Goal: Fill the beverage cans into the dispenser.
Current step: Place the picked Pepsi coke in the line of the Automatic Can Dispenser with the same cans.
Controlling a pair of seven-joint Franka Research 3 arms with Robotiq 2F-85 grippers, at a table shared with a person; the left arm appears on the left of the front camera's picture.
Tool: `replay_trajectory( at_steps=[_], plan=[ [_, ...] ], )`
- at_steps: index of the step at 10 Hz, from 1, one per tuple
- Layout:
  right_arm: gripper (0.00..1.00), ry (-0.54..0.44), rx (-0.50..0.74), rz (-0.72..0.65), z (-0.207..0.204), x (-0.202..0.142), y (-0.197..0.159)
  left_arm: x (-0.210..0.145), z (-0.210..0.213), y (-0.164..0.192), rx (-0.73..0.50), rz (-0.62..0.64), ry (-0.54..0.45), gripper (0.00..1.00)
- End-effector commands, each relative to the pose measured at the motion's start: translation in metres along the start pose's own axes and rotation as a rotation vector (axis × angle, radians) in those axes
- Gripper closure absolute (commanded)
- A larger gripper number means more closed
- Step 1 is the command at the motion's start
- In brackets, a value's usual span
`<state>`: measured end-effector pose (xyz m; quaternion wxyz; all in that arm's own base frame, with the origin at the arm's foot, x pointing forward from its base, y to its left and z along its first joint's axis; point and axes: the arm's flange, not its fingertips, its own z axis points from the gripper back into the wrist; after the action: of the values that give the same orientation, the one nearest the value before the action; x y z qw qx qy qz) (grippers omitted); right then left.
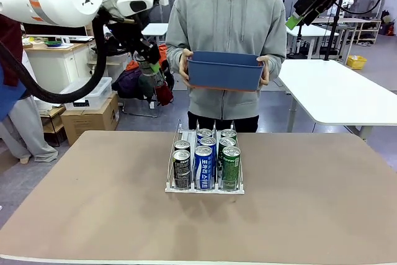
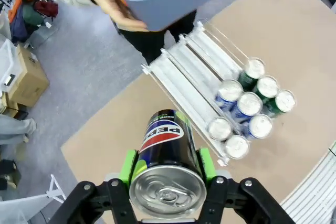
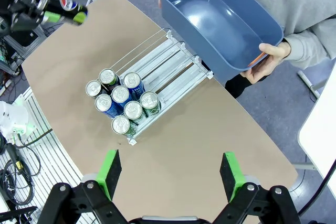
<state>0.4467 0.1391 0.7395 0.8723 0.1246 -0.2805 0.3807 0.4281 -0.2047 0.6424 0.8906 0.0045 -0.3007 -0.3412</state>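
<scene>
— Cans [image 1: 205, 164] nearest, eight of them at the near end of the dispenser [image 1: 175, 188], mid-table.

— Grippers?

— Left gripper [image 2: 167, 162] is clamped on a Pepsi can [image 2: 167, 153], raised at far left. Right gripper [image 3: 170, 174] is spread apart, holding nothing. Person holds a blue bin [image 1: 224, 71].

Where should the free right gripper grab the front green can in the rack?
Probably its upper body, from straight above. The front green can stands upright, tight against the blue can and the rack divider, so only its top is free. The right gripper is open.
</scene>
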Motion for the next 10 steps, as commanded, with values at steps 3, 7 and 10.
replay_trajectory(
  at_steps=[3, 7, 10],
  plan=[
    [0.0, 0.007, 0.005, -0.001, 0.001, -0.001, 0.001, -0.029, 0.0, -0.071, -0.129, -0.042, 0.068, 0.42],
    [0.0, 0.007, 0.005, -0.001, 0.001, -0.001, 0.001, -0.035, -0.004, -0.09, -0.191, -0.084, 0.093, 0.42],
    [0.0, 0.007, 0.005, -0.001, 0.001, -0.001, 0.001, -0.036, -0.012, -0.099, -0.165, -0.072, 0.113, 0.42]
  ],
)
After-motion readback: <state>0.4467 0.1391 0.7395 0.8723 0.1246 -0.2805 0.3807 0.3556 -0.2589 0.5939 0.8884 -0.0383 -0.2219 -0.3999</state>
